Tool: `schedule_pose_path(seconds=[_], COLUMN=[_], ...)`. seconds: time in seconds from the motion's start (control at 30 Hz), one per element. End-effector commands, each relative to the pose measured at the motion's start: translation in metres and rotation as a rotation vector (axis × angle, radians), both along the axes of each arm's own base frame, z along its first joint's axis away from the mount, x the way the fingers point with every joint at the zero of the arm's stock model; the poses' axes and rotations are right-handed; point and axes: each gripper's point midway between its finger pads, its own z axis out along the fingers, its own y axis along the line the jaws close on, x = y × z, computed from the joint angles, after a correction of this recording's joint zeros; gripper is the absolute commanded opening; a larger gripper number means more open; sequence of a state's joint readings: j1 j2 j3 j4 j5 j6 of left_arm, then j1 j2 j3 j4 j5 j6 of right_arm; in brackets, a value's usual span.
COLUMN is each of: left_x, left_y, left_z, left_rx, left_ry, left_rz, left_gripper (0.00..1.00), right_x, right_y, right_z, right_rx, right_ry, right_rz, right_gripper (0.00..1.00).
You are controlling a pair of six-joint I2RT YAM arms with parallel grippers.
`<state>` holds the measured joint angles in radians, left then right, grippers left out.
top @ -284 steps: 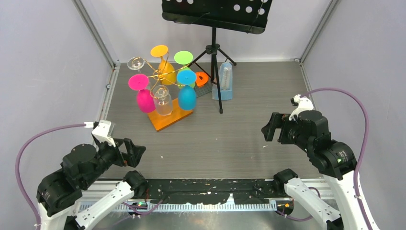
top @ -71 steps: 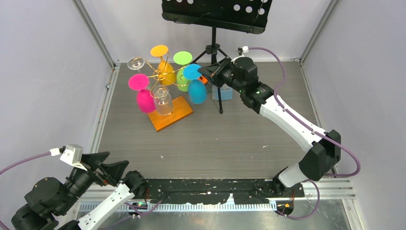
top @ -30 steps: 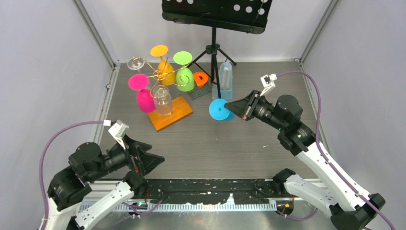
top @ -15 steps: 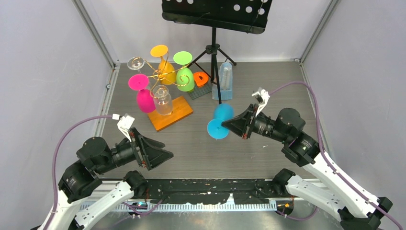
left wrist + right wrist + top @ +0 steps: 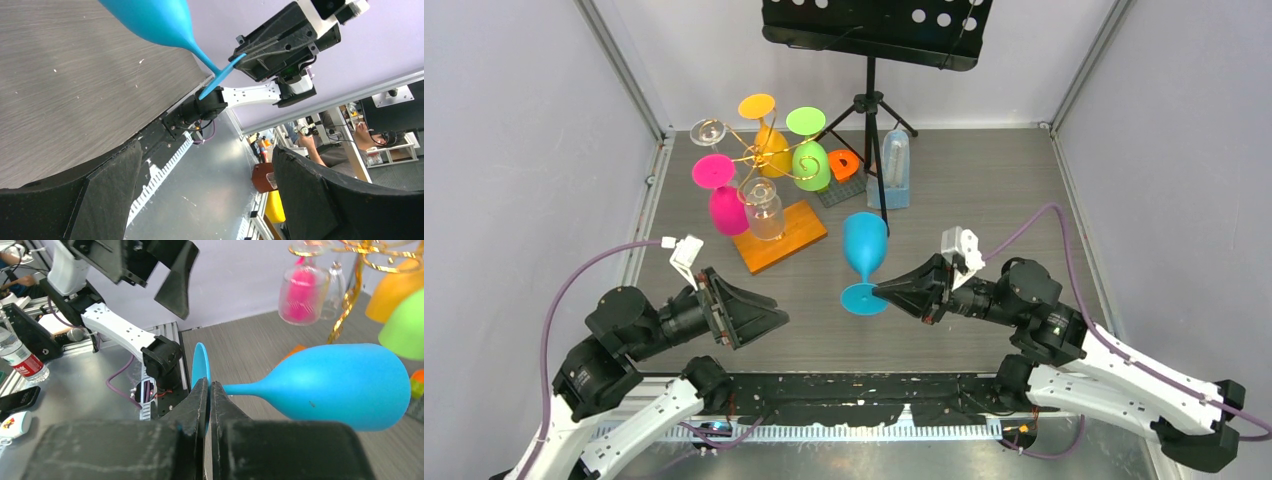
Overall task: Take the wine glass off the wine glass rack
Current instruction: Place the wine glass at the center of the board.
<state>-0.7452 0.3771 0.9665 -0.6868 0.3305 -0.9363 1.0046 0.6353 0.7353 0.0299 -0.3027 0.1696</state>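
The blue wine glass (image 5: 865,243) hangs in the air over the near middle of the table, away from the wine glass rack (image 5: 757,158). My right gripper (image 5: 882,294) is shut on the rim of its round foot (image 5: 199,365), and the bowl (image 5: 340,386) points away from the jaws. The rack of gold wire stands on its orange base (image 5: 784,238) at the back left. Pink, orange, green and clear glasses hang on it. My left gripper (image 5: 764,318) is open with nothing in it, left of the blue glass (image 5: 150,20), pointing toward it.
A black music stand (image 5: 871,28) on a tripod (image 5: 872,112) stands at the back. Beside the tripod are a pale blue metronome (image 5: 894,170) and an orange piece (image 5: 845,163) on a dark mat. Grey walls close the left and right sides.
My right arm has drawn the blue glass nearer and to the left, turning it so that the bowl points away and the foot sits near. My left gripper moved right and forward, staying open.
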Motion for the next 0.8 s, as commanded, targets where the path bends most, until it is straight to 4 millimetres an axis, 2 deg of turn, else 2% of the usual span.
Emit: schedule_pose_path(seconds=[0.0, 0.3, 0.77], left_x=[-0.006, -0.011, -0.009], left_y=[-0.004, -0.003, -0.007], left_z=[0.015, 0.016, 0.006], left_rx=[-0.068, -0.085, -0.065], left_ry=[-0.024, -0.029, -0.017], left_rz=[-0.036, -0.056, -0.069], left_gripper=[0.99, 0.99, 0.99], right_x=[-0.006, -0.036, -0.054], right_y=[0.008, 0.035, 0.074], right_z=[0.037, 0.047, 0.065], right_rx=[0.102, 0.135, 0.125], right_ry=[-0.209, -0.400, -0.558], right_rz=[-0.001, 0.097, 0.106], right_gripper=[0.06, 0.06, 0.06])
